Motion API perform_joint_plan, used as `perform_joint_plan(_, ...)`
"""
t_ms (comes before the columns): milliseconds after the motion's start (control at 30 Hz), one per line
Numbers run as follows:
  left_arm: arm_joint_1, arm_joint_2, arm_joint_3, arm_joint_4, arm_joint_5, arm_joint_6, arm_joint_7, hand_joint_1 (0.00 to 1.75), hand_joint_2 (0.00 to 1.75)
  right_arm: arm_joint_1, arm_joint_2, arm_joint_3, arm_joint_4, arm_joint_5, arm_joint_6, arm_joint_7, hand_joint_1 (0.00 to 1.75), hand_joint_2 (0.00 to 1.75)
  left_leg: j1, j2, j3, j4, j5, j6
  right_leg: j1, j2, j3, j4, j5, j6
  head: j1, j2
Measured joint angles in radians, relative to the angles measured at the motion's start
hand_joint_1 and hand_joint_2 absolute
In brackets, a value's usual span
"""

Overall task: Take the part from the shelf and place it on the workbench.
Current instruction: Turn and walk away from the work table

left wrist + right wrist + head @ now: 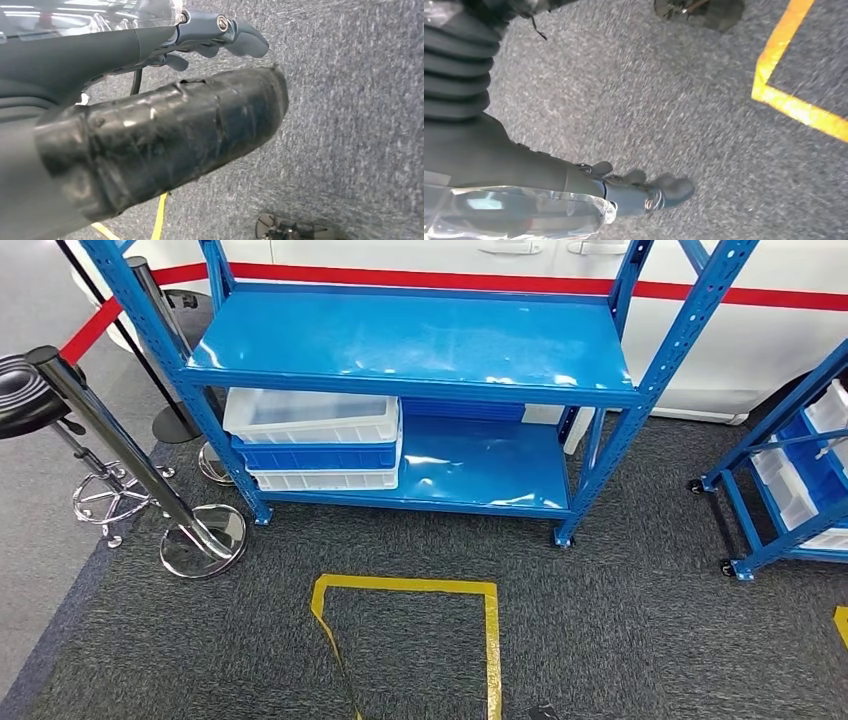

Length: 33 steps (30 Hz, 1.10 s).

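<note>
While both arms hang at our sides, we face a blue shelf point(420, 345) from high up, across dark carpet. Furthest left stands a black stool point(25, 390), then a chrome barrier post point(120, 440) on a round foot. The shelf has 2 boards. On the lower board, towards its left end, sit 3 stacked bins point(315, 445): white, blue, white. Their long sides run across our view, parallel to the shelf front. We cannot make out the part itself; we judge it most likely lies in the top bin, whose inside is hard to read through its pale walls. On the floor between us and the shelf is a yellow tape outline point(415, 587). At far right, a second blue cart point(790, 480) carries more bins.

The left hand point(150, 80) points down at the carpet, its tape-wrapped thumb point(165, 135) apart from the dark fingers point(242, 40), which are stretched out and grasp nothing. The right hand point(574, 182) hangs likewise, its fingers point(669, 190) released, nothing in them.

Both hands are well apart from the shelf. The stack lies ahead and left of centre, so we judge the left hand the nearer. The reach must go forward and low, under the upper board, after stepping closer.
</note>
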Motion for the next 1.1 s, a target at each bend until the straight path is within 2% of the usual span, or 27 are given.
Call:
perform_joint_plan(133, 0.0, 0.0, -0.001, 0.0, 0.003, 0.0, 0.001, 0.0, 0.0, 0.001, 0.0, 0.0, 0.0, -0.008, -0.002, -0.01, 0.0, 0.0, 0.003, 0.0, 0.002, -0.006, 0.002, -0.005, 0.007, 0.001, -0.001, 0.0, 0.001, -0.003, 0.0, 0.0)
perform_joint_plan(300, 0.0, 0.0, -0.002, 0.0, 0.012, 0.0, -0.001, 0.0, 0.0, 0.0, 0.0, 0.0, 0.0, -0.026, 0.005, -0.033, 0.0, 0.0, 0.004, 0.0, 0.006, -0.012, 0.005, -0.012, 0.008, 0.001, -0.001, 0.0, 0.0, -0.007, 0.0, 0.0)
perform_joint_plan(633, 0.0, 0.0, -0.007, 0.0, 0.009, 0.001, -0.006, 0.0, 0.0, 0.0, 0.0, 0.0, 0.0, -0.026, 0.009, -0.036, 0.0, 0.0, 0.004, 0.0, 0.006, -0.013, 0.005, -0.013, 0.008, 0.001, 0.0, 0.0, 0.0, -0.008, 0.0, 0.0)
perform_joint_plan(767, 0.0, 0.0, -0.011, 0.0, 0.009, 0.001, -0.007, 0.0, 1.75, 0.0, 0.0, 0.0, 0.0, -0.026, 0.009, -0.038, 0.0, 1.75, 0.004, 0.0, 0.005, -0.013, 0.005, -0.013, 0.008, 0.001, 0.0, 0.0, 0.0, -0.008, 0.0, 0.0)
perform_joint_plan(933, 0.006, 0.001, -0.01, 0.0, 0.012, -0.02, 0.0, 0.0, 1.75, 0.006, 0.0, 0.0, 0.0, -0.043, 0.032, -0.046, 0.0, 1.75, 0.004, 0.0, 0.006, -0.013, 0.005, -0.013, 0.007, 0.001, 0.0, 0.0, 0.0, -0.008, 0.0, 0.0)
perform_joint_plan(1100, 0.035, 0.01, 0.031, -0.002, -0.03, -0.111, 0.003, 0.0, 1.75, 0.034, -0.002, 0.0, -0.008, -0.097, 0.086, -0.044, 0.0, 1.75, 0.004, 0.0, 0.006, -0.013, 0.004, -0.014, 0.008, 0.001, 0.0, 0.0, 0.0, -0.008, 0.0, 0.0)
